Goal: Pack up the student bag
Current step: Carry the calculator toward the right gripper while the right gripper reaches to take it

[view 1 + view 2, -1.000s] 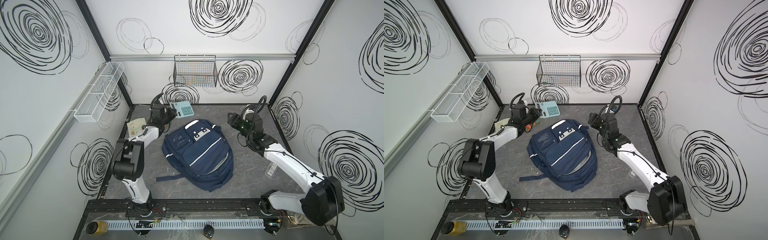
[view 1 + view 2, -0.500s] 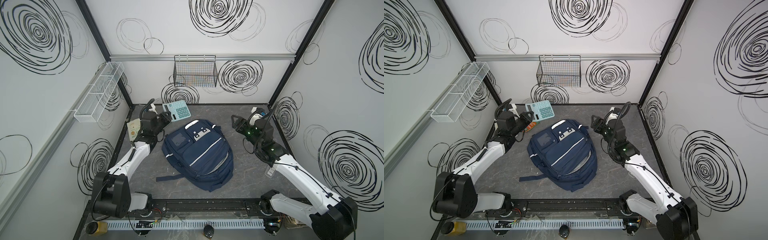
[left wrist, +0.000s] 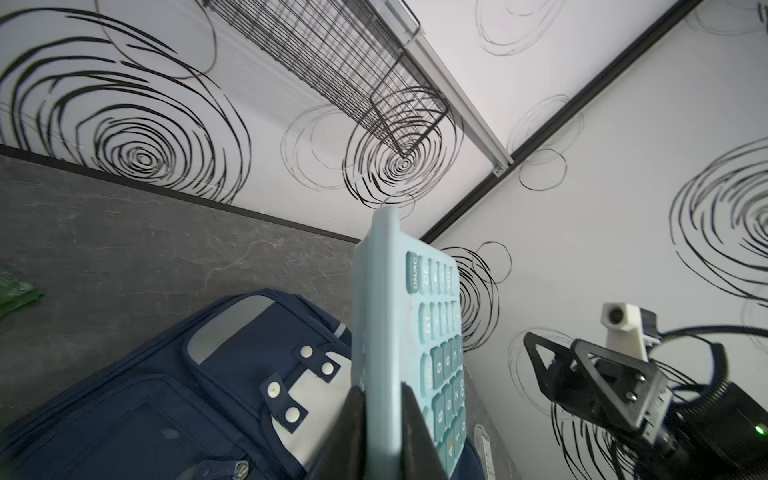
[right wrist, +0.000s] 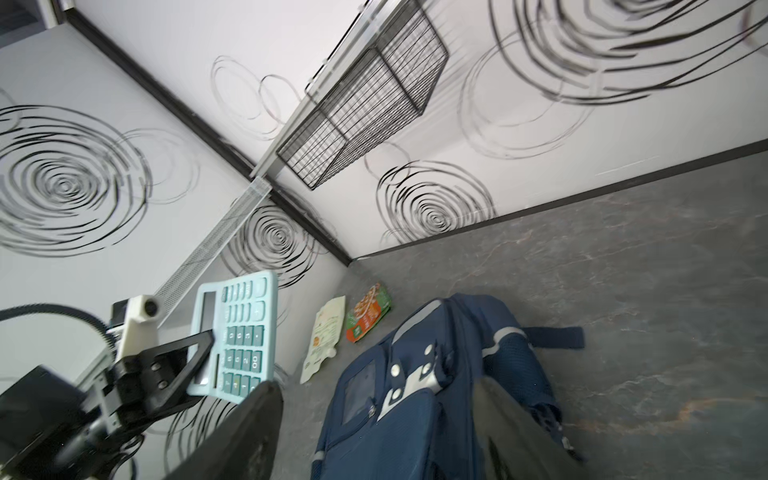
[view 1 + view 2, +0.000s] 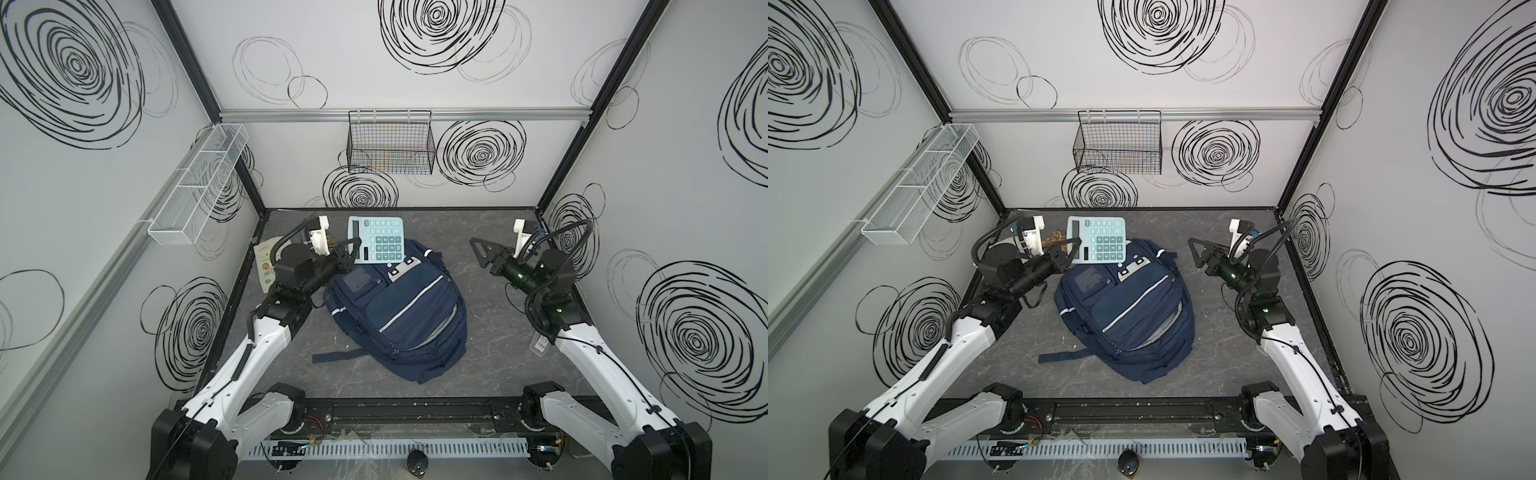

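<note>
Left claw (image 5: 352, 249) clamps the calculator (image 5: 379, 245) over the student bag (image 5: 409, 320); we see right claw (image 5: 483, 254) spread wide beside it.

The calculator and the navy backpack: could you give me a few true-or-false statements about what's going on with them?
1. The left gripper grips the light blue calculator in the air. True.
2. The right gripper holds a strap of the backpack. False: it is open and empty, off to the side of the backpack.
3. One zip pocket of the backpack gapes, showing grey lining. True.
4. The calculator sits in the black wire basket. False: the basket hangs on the back wall, apart from it.
</note>
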Robot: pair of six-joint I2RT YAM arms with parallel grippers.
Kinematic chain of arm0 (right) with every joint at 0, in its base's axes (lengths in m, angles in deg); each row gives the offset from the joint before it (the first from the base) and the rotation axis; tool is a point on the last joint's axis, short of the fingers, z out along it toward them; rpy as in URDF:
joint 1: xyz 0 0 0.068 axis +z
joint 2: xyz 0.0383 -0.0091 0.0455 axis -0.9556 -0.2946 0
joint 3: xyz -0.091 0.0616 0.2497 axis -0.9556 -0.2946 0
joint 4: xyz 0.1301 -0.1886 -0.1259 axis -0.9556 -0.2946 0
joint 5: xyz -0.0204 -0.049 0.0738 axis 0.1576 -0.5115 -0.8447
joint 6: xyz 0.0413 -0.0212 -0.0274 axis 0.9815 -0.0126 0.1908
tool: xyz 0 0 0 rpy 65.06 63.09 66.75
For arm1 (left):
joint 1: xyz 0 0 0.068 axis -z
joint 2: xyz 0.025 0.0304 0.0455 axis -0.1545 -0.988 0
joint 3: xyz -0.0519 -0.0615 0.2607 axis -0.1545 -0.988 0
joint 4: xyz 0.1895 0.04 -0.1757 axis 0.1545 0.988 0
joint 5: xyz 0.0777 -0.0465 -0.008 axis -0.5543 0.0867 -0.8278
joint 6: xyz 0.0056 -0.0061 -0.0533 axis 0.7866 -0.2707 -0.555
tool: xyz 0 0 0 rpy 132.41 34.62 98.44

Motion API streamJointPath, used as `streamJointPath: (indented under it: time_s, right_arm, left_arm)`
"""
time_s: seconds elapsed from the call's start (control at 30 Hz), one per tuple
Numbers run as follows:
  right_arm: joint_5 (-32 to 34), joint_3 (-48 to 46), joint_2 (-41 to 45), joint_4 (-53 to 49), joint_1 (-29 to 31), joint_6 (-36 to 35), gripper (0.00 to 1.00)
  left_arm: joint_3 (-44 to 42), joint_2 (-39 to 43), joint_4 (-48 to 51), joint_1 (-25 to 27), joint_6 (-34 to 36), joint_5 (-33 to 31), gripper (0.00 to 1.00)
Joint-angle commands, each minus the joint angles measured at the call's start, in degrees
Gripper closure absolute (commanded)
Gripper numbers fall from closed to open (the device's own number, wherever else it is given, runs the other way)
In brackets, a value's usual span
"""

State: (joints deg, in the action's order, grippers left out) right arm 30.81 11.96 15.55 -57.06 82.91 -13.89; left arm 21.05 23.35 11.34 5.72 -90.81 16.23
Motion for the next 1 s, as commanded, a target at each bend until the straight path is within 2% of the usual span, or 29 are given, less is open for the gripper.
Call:
streamJointPath:
  time_s: [0.0,0.1,0.2,0.3,0.4,0.53,0.7,0.83,0.9,0.97]
  right_arm:
    - [-13.54,0.76,-1.28,9.75,2.08,1.31,0.23]
    - [-11.15,3.31,-1.95,7.50,8.47,-4.15,0.21]
    - [-7.26,4.02,-2.00,9.23,14.20,-6.37,0.19]
    - [-3.34,4.00,-2.50,11.58,17.60,-6.21,0.18]
    - [-2.23,4.37,-4.01,12.99,19.94,-5.52,0.18]
    - [-1.24,5.56,-5.84,14.12,22.83,-5.13,0.19]
    - [-1.59,5.76,-7.26,21.34,26.85,-2.32,0.23]
    - [0.97,6.35,-8.12,23.14,29.91,-1.75,0.30]
    - [1.93,6.40,-8.35,23.43,30.52,-0.77,0.38]
    - [2.81,6.20,-8.31,23.71,30.54,0.52,0.50]
  left_arm:
    - [-1.34,2.93,-7.75,0.48,2.40,10.31,1.00]
    - [-1.76,3.07,-11.12,0.93,0.80,15.00,1.00]
    - [-1.93,2.41,-16.37,1.83,-2.36,17.92,1.00]
    - [-2.10,1.57,-21.70,2.67,-6.06,18.93,1.00]
    - [-2.45,1.11,-26.29,3.88,-8.14,20.32,1.00]
    - [-3.15,1.20,-28.13,5.72,-8.44,20.95,1.00]
    - [-3.78,0.74,-28.07,7.92,-8.51,20.34,1.00]
    - [-3.91,1.33,-28.62,8.58,-8.61,20.06,1.00]
    - [-4.04,1.80,-29.19,8.54,-8.61,20.05,1.00]
    - [-4.04,2.21,-29.30,8.51,-8.22,20.13,1.00]
